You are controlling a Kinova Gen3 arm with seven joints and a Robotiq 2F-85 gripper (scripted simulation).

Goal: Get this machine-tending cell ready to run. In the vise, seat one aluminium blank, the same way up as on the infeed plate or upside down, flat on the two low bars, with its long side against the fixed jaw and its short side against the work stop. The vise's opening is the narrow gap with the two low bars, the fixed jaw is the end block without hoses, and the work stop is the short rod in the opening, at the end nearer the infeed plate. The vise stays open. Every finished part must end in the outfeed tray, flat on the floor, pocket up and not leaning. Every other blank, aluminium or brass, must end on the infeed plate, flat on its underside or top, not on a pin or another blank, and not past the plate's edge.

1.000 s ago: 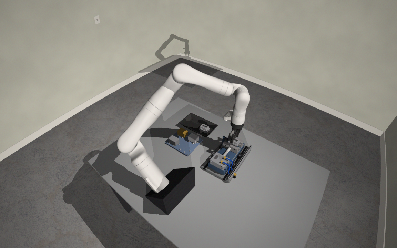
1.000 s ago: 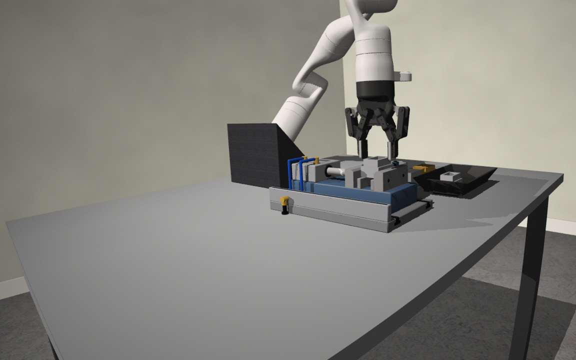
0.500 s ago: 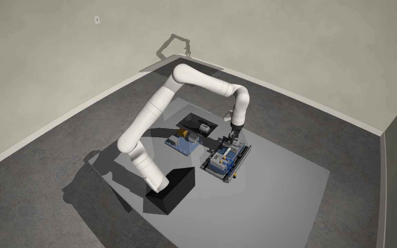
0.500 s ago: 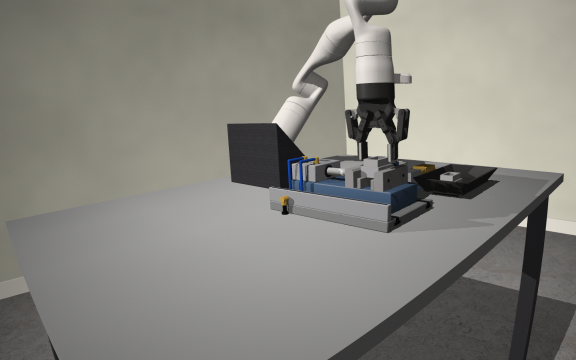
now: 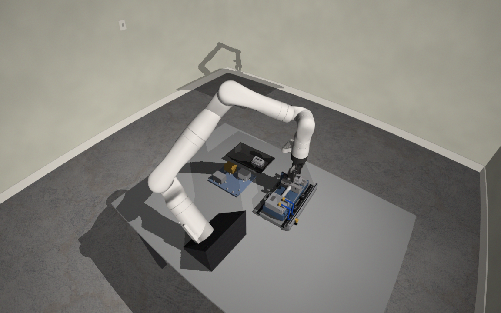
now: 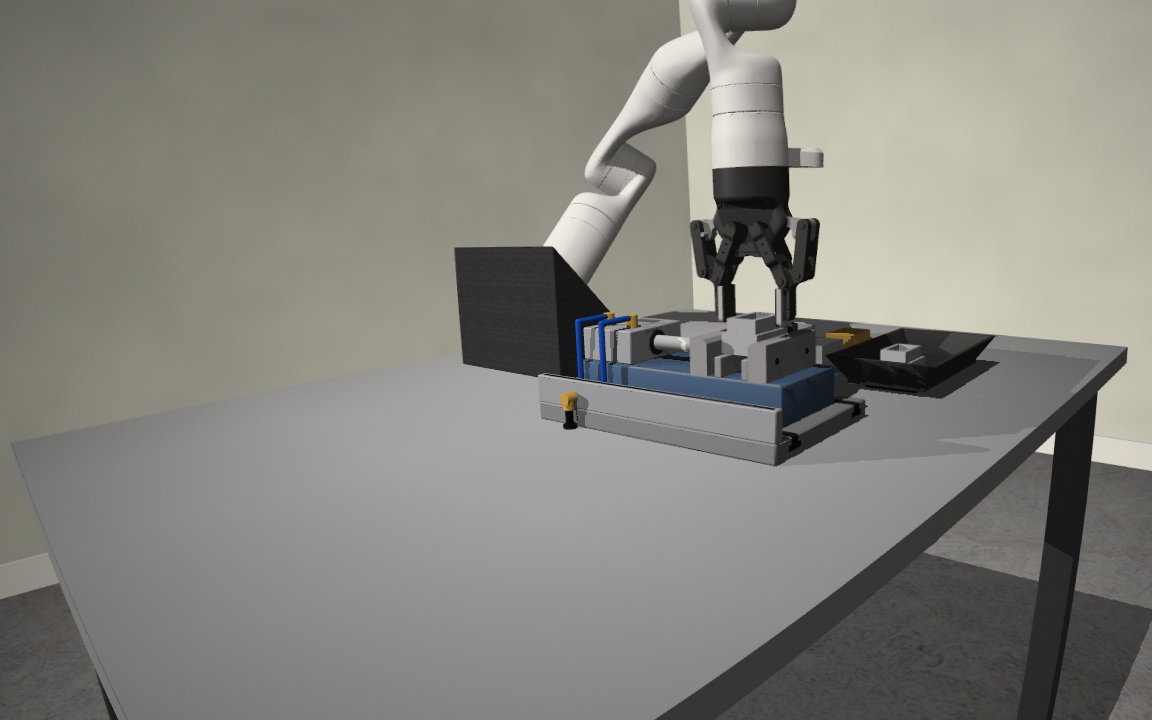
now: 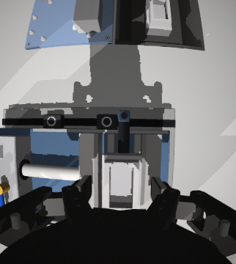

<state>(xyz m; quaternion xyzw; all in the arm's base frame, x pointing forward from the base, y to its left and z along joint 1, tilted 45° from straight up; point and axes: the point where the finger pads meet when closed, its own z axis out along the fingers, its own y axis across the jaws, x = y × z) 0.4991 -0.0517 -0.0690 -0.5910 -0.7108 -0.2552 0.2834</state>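
From the top view, the arm reaches from its black pedestal (image 5: 228, 233) over the tabletop (image 5: 342, 249) and points its gripper (image 5: 295, 174) straight down at the far end of the vise (image 5: 283, 202). The blue infeed plate (image 5: 240, 188) lies to the vise's left with two grey blanks (image 5: 217, 178) and a brass blank (image 5: 230, 167) on it; behind it the black tray (image 5: 236, 149) holds one finished part (image 5: 258, 160). In the exterior view, the gripper (image 6: 753, 304) stands upright with its fingers (image 6: 724, 302) spread and grasping nothing, one on either side of a pocketed part (image 6: 752, 324) that sits in the vise (image 6: 696, 376); whether the pads touch it cannot be told. The tray (image 6: 956, 351) lies beyond, its part (image 6: 898, 351) pocket up. In the wrist view, the pocketed part (image 7: 121, 180) sits directly below, between the two open fingers, in the vise's opening with the black work stop (image 7: 123, 137) at its far end. The white rod (image 7: 48, 171) enters from the left, and the plate (image 7: 59, 33) and tray (image 7: 191, 33) show at the top.
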